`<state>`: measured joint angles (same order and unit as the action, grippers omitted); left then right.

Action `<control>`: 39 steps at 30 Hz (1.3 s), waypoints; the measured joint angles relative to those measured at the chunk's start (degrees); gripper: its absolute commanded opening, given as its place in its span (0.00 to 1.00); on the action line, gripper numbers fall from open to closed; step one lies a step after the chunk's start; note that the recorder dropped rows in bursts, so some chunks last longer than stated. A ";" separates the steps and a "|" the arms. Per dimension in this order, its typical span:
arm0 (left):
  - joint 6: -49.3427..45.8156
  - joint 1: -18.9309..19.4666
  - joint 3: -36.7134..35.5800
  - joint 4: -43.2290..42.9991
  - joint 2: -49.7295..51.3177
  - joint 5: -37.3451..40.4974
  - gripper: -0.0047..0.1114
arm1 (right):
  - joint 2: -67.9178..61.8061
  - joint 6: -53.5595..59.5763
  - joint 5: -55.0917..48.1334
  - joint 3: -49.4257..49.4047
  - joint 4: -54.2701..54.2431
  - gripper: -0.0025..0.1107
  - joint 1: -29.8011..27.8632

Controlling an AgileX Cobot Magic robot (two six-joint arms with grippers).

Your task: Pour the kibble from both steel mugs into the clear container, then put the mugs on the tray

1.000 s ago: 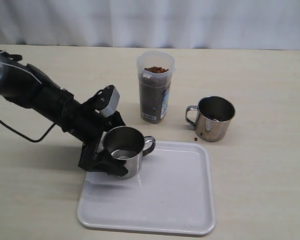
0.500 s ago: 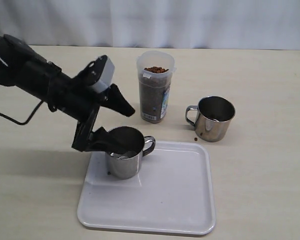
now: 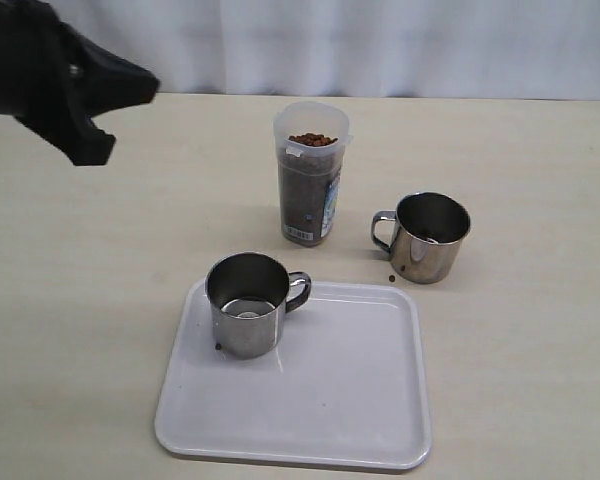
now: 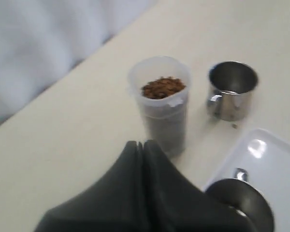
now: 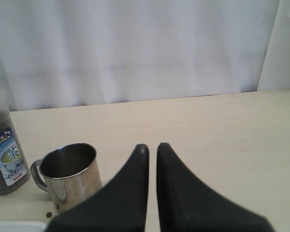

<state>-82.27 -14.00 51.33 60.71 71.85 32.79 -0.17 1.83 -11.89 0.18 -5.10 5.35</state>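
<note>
The left pincer [image 4: 141,144] hangs high above the table [image 3: 100,260], its two dark fingers pressed together with nothing between them. Ahead of its tips and lower down stands the clear container [image 3: 310,185], upright on the table and filled high with kibble [image 3: 312,140]. Well apart from this pincer, below it and nearer the middle of the table, one steel mug [image 3: 246,318] stands upright on the white tray [image 3: 360,400], close to a corner, its handle turned away from the pincer and its shiny floor showing. The right pincer [image 5: 152,146] sits well above the table, its fingers drawn in to a thin slit and gripping nothing. The second steel mug [image 3: 432,238] stands upright on the table just ahead of that pincer and off to one side, off the tray, with the container beyond it. A stray pellet [image 3: 391,277] lies on the table between this mug and the tray's rim.
</note>
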 measured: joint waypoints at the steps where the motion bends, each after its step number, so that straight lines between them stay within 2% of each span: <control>1: 1.11 0.00 -1.96 -0.15 -2.48 -3.17 0.04 | 0.00 0.00 0.00 0.00 0.00 0.06 0.00; 5: 5.94 0.00 -13.25 -0.37 -15.45 -18.92 0.04 | 0.00 0.00 0.00 0.00 0.00 0.06 0.00; 9: 9.30 0.00 -24.81 -0.37 -28.51 -30.63 0.04 | 0.00 0.00 0.00 0.00 0.00 0.06 0.00; 15: 12.89 0.00 -38.49 -0.37 -46.21 -39.32 0.04 | 0.00 0.00 0.00 0.00 0.00 0.06 0.00; 17: 14.18 0.00 -45.41 0.00 -55.51 -43.21 0.04 | 0.00 0.00 0.00 0.00 0.00 0.06 0.00; 23: 14.56 0.00 -50.69 0.99 -64.91 -43.68 0.04 | 0.00 0.00 0.00 0.00 0.00 0.06 0.00; 29: 14.56 0.00 -51.06 1.25 -65.71 -38.34 0.04 | 0.00 0.00 0.00 0.00 0.00 0.06 0.00; 39: 14.84 0.00 -51.06 1.20 -65.71 -38.97 0.04 | 0.00 0.00 0.00 0.00 0.00 0.06 0.00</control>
<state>-67.44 -14.00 0.27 61.91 6.14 -6.17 -0.17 1.83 -11.89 0.18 -5.10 5.35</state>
